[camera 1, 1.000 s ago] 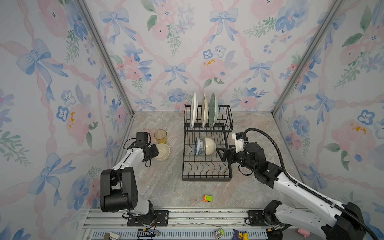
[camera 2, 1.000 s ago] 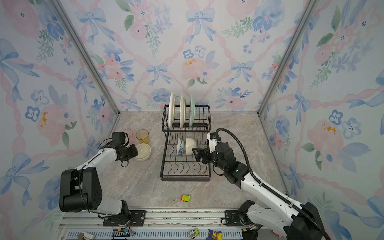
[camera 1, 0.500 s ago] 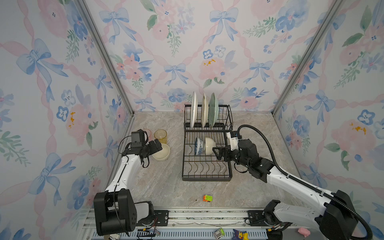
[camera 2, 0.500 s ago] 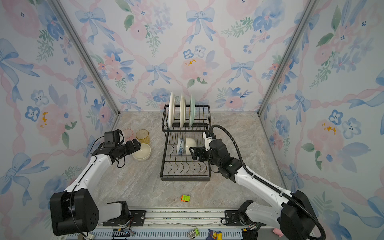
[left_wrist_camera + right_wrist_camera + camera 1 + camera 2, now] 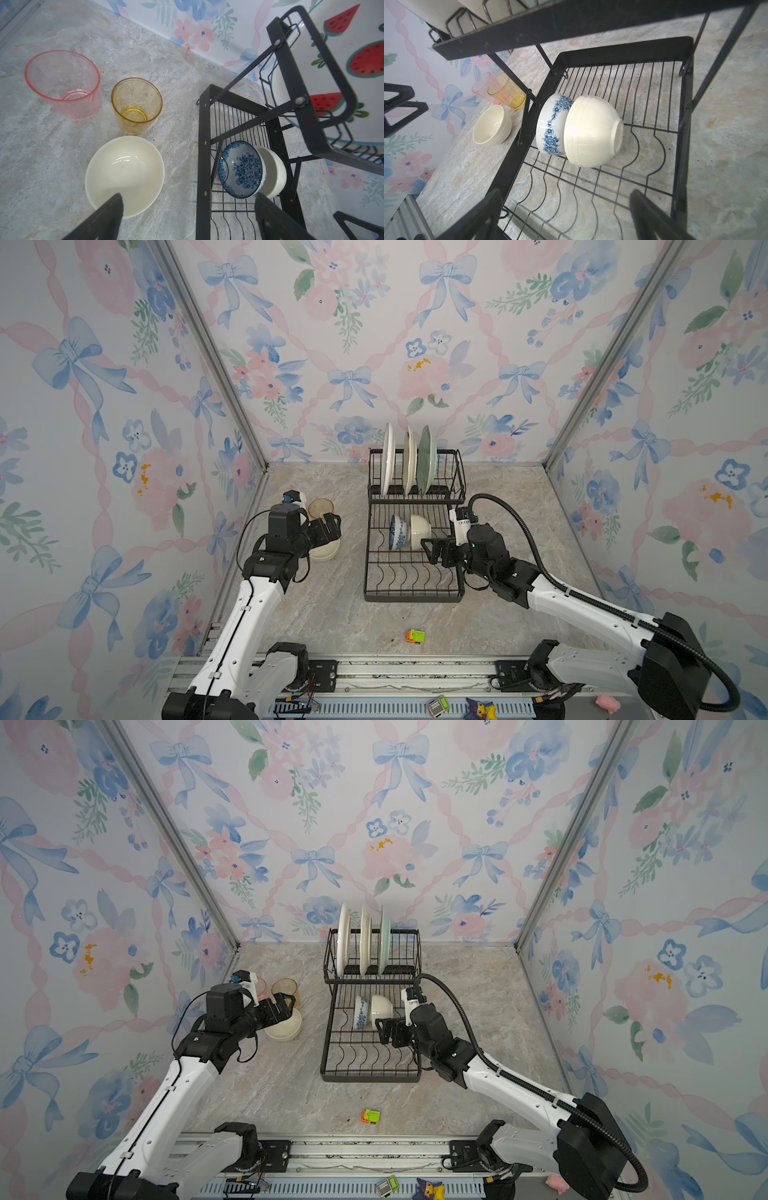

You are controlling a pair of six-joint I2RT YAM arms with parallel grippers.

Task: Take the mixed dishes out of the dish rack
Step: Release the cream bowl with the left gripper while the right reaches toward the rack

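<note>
While both top views frame a veined grey stone tabletop [image 5: 332, 614] boxed by floral bow-print walls [image 5: 374, 344], the black wire dish rack [image 5: 411, 598] stands centred, with three glossy plates [image 5: 409, 462] upright in its raised basket. The left gripper [image 5: 334, 524] hovers over a smooth cream bowl [image 5: 328, 552] on the stone. The right gripper [image 5: 430, 549] reaches over the lower tray.

From the left wrist, the jaws stand wide and empty. Beyond that bowl, a pink tumbler [image 5: 62, 83] and an amber tumbler [image 5: 136, 104] stand translucent and upright.

From the right wrist, jaws gape empty before a blue-patterned bowl [image 5: 550, 124] and a white bowl [image 5: 591, 131], which lean together on edge among curved dividers.
</note>
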